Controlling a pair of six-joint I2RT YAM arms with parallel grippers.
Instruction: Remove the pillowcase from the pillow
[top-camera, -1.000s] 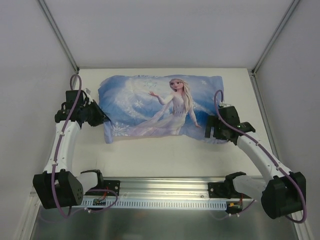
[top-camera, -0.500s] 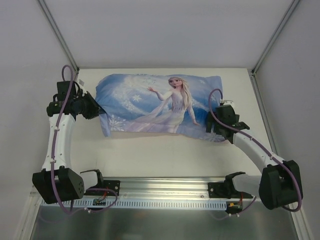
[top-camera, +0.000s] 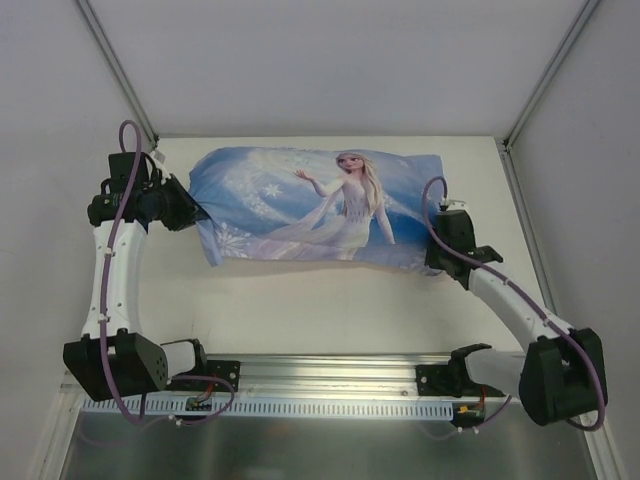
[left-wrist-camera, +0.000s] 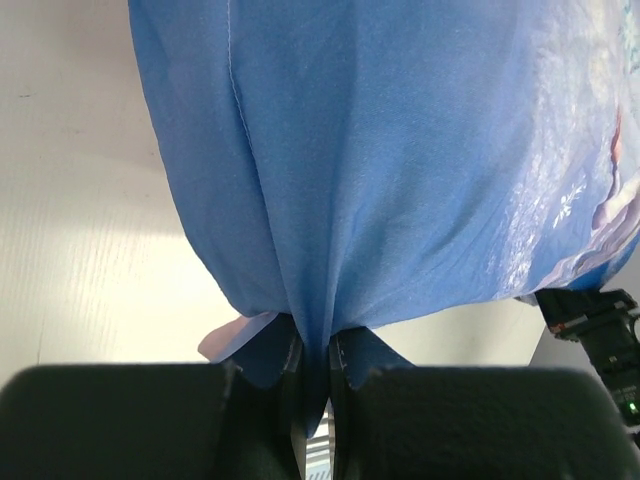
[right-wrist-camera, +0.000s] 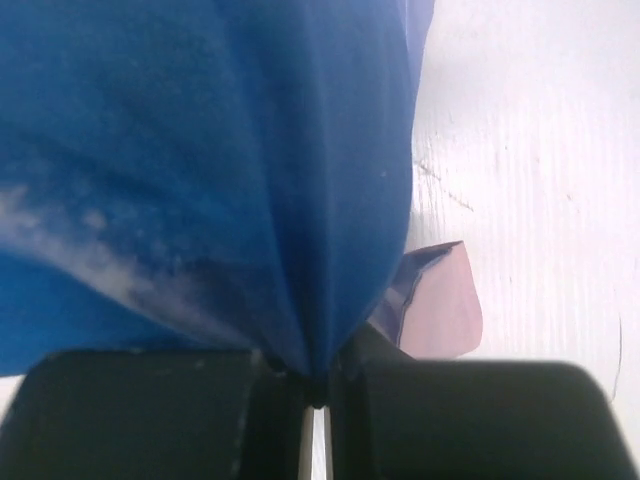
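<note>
The blue pillowcase (top-camera: 310, 205) with the blonde princess print lies stuffed across the back of the table, and the pillow inside it is hidden. My left gripper (top-camera: 195, 212) is shut on a pinch of the pillowcase (left-wrist-camera: 350, 150) at its left end, the blue cloth drawn down between the fingers (left-wrist-camera: 345, 375). My right gripper (top-camera: 436, 258) is shut on the pillowcase (right-wrist-camera: 200, 150) at its right near corner, fabric bunched into the jaws. A pale pink flap (right-wrist-camera: 440, 310) of the cover's reverse shows beside the right fingers (right-wrist-camera: 350, 400).
The white table (top-camera: 330, 300) runs from the pillowcase to the metal rail (top-camera: 330, 385) at the near edge, where both arm bases sit. Grey walls close in the left, back and right sides.
My right gripper moved in to the pillowcase's right near corner and shut on it. My left arm pulled its end of the pillowcase left and back.
</note>
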